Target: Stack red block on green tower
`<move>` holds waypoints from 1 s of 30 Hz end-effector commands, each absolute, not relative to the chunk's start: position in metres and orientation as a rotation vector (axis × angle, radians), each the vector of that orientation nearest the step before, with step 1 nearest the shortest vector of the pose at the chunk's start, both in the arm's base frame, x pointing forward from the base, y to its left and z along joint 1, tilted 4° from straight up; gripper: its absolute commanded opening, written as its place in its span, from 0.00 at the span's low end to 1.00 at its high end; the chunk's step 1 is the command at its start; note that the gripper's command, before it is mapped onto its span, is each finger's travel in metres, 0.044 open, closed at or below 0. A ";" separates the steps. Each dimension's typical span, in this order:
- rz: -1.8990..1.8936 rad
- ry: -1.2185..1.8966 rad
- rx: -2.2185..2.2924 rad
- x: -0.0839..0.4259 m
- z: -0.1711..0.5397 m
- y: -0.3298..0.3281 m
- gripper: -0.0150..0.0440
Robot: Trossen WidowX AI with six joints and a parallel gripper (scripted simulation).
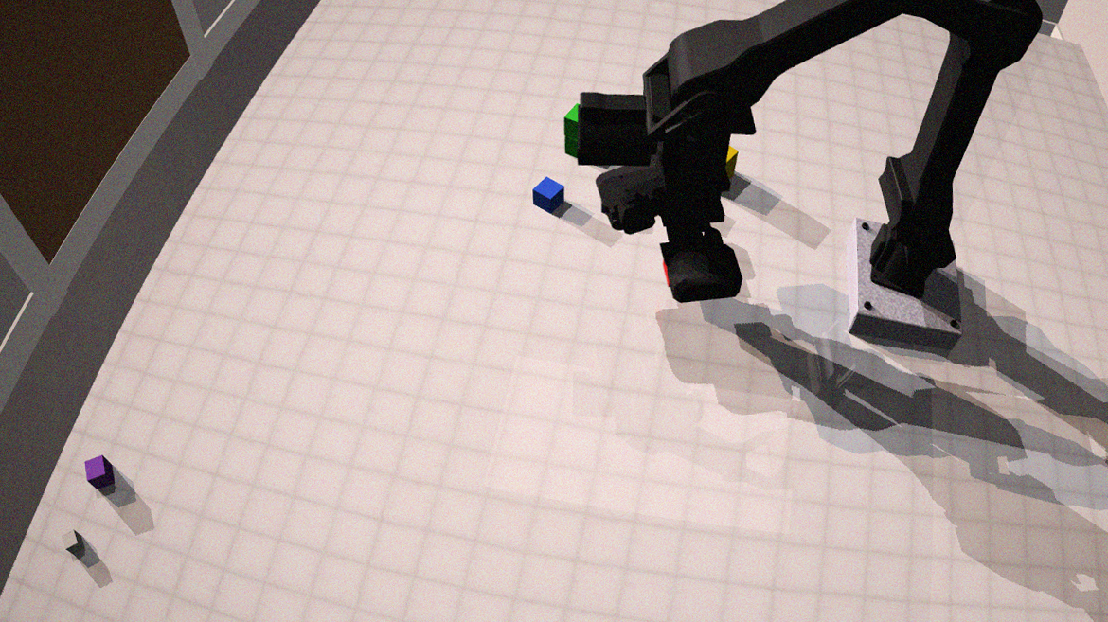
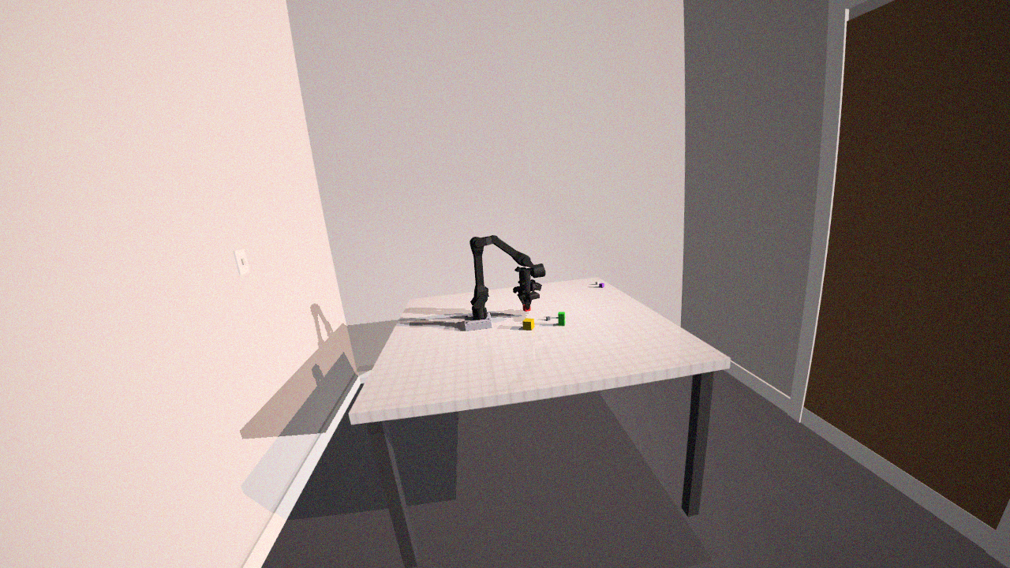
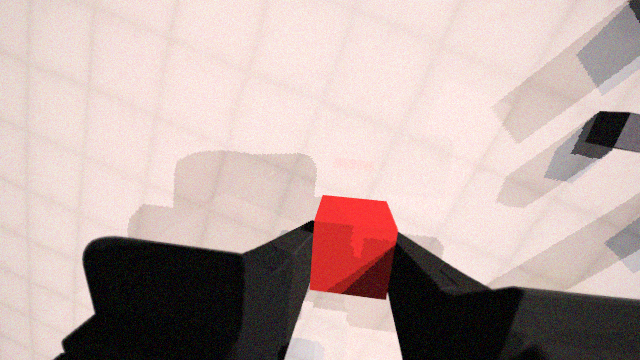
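Note:
My gripper [image 1: 685,270] [image 2: 526,307] [image 3: 351,234] points down and is shut on the red block [image 1: 666,272] [image 2: 526,309] [image 3: 353,240]. In the wrist view the block sits between both fingertips; it appears a little above the table. In the top view the near finger hides most of it. The green tower [image 1: 571,135] [image 2: 561,319] stands upright on the table, beyond the gripper in the top view, where the arm's wrist covers part of it. In the exterior view it stands to the right of the gripper.
A blue block [image 1: 548,194] lies near the tower. A yellow block [image 1: 732,160] [image 2: 528,324] stands behind the arm's wrist in the top view. A purple block [image 1: 100,470] [image 2: 601,285] and a small grey block [image 1: 74,543] lie far off. The arm's base [image 1: 907,325] is at the right.

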State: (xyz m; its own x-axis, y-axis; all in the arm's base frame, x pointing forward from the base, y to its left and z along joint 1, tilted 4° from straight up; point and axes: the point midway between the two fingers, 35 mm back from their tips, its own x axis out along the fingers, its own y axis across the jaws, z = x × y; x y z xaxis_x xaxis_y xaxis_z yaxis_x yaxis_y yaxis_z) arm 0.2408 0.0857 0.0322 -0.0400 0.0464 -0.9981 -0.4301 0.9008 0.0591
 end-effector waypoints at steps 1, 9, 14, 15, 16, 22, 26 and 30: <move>0.394 1.554 -0.312 0.244 0.054 0.085 0.25; 0.393 1.554 -0.312 0.245 0.095 0.083 0.25; 0.393 1.554 -0.313 0.245 0.117 0.082 0.25; 0.393 1.554 -0.313 0.245 0.119 0.082 0.25; 0.393 1.554 -0.313 0.245 0.120 0.082 0.25; 0.393 1.554 -0.313 0.246 0.120 0.083 0.25; 0.386 1.551 -0.307 0.253 0.120 0.079 0.25; 0.364 1.545 -0.292 0.273 0.121 0.068 0.25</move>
